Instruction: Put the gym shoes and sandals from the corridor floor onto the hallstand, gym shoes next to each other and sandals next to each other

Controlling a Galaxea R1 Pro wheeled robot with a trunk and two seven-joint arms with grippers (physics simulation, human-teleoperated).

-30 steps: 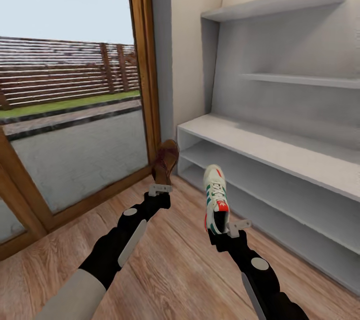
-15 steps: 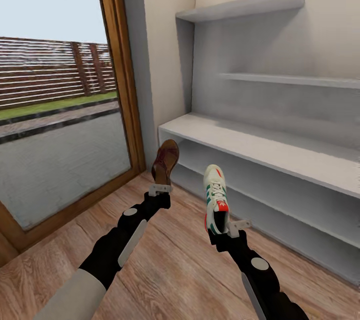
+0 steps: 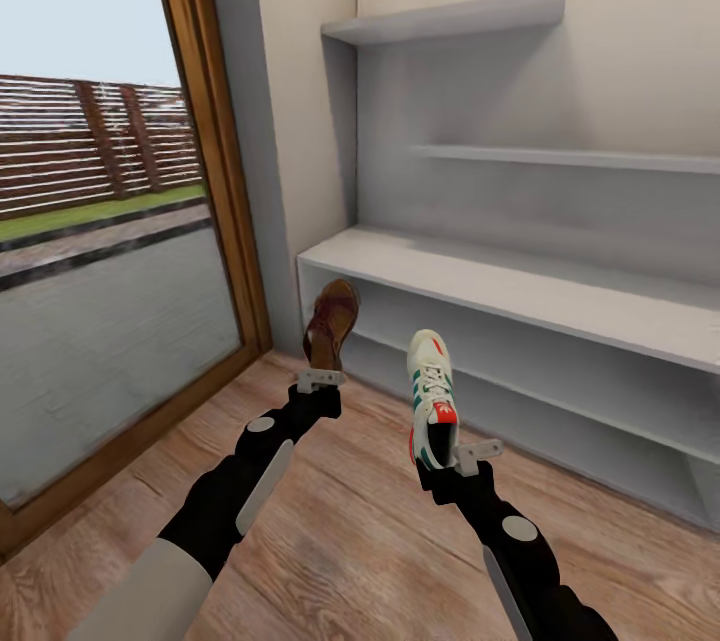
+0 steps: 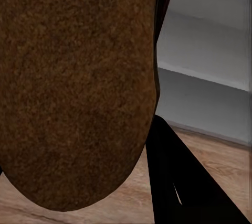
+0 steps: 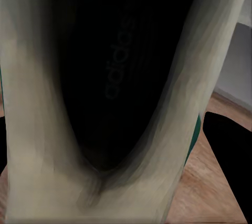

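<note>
My left gripper (image 3: 321,380) is shut on the heel end of a dark brown sandal (image 3: 330,323), held toe-up above the floor in front of the left end of the white hallstand (image 3: 520,293). In the left wrist view the sandal's brown sole (image 4: 73,82) sits right against the camera. My right gripper (image 3: 462,458) is shut on a white gym shoe (image 3: 432,397) with green stripes and a red-orange tongue, also toe-up, just before the rack's lower shelves. The right wrist view looks into the gym shoe's dark opening (image 5: 115,72).
A tall glass door with a wooden frame (image 3: 205,141) stands to the left, a fence and lawn behind it. Above the rack hang white wall shelves (image 3: 450,19). Wooden floor (image 3: 360,541) lies below both arms.
The whole view has swung to the right: the door frame and rack have slid left in the picture. Both arms and the shoes they hold keep the same place in view.
</note>
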